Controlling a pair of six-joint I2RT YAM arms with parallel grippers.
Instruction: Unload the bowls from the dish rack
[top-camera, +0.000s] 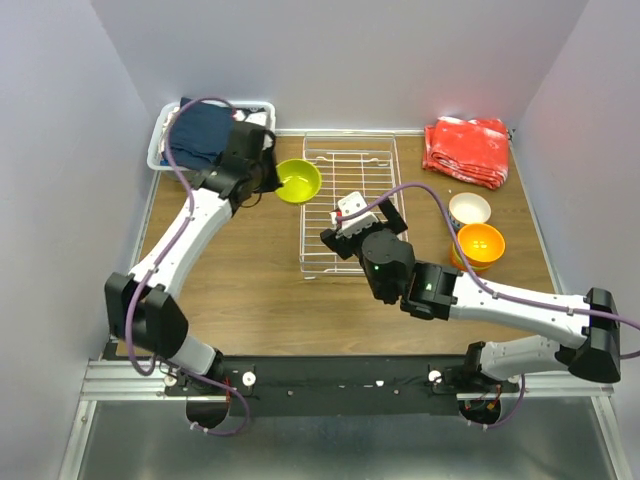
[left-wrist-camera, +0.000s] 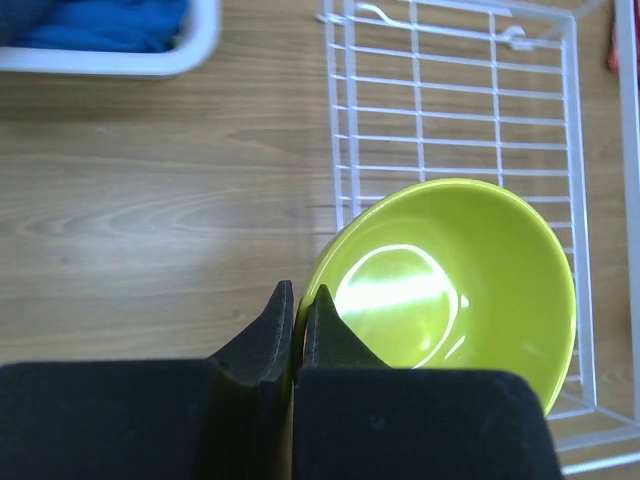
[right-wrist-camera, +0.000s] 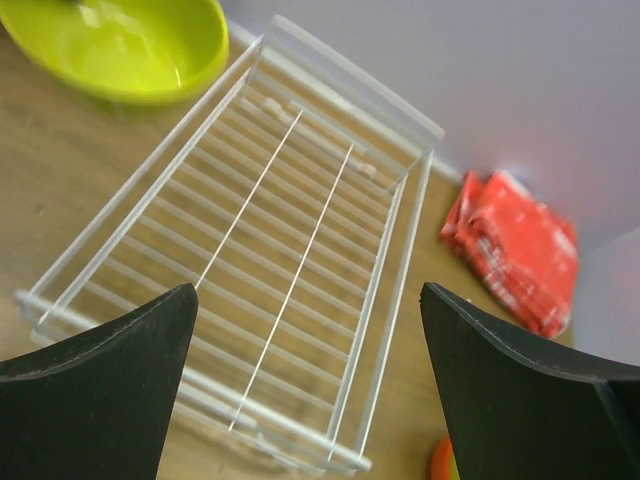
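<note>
From above, the white wire dish rack (top-camera: 348, 190) lies mid-table. A glossy yellow-green bowl (top-camera: 298, 181) hangs over its left rail. The left gripper (top-camera: 270, 183) has its fingers pinched on the bowl's left rim. The right gripper (top-camera: 350, 215) hovers over the near end of the rack, spread wide and holding nothing. Right of the rack, a white bowl (top-camera: 470, 208) and an orange bowl (top-camera: 481, 243) sit on the table (top-camera: 250, 290), just beside each other. A red cloth (top-camera: 466, 150) lies at the far right and a bin (top-camera: 157, 152) of blue cloth at the far left.

The left wrist view shows the black fingers (left-wrist-camera: 320, 325) nearly together with the bowl's (left-wrist-camera: 450, 280) rim clamped between them. The bowl straddles the rack's (left-wrist-camera: 450, 100) side rail; whether it touches the wire I cannot tell.

In the right wrist view the two fingers (right-wrist-camera: 100, 390) stand far apart, above the rack's (right-wrist-camera: 355, 80) wires. The bowl (right-wrist-camera: 120, 40) shows at the upper left, well away from them.
</note>
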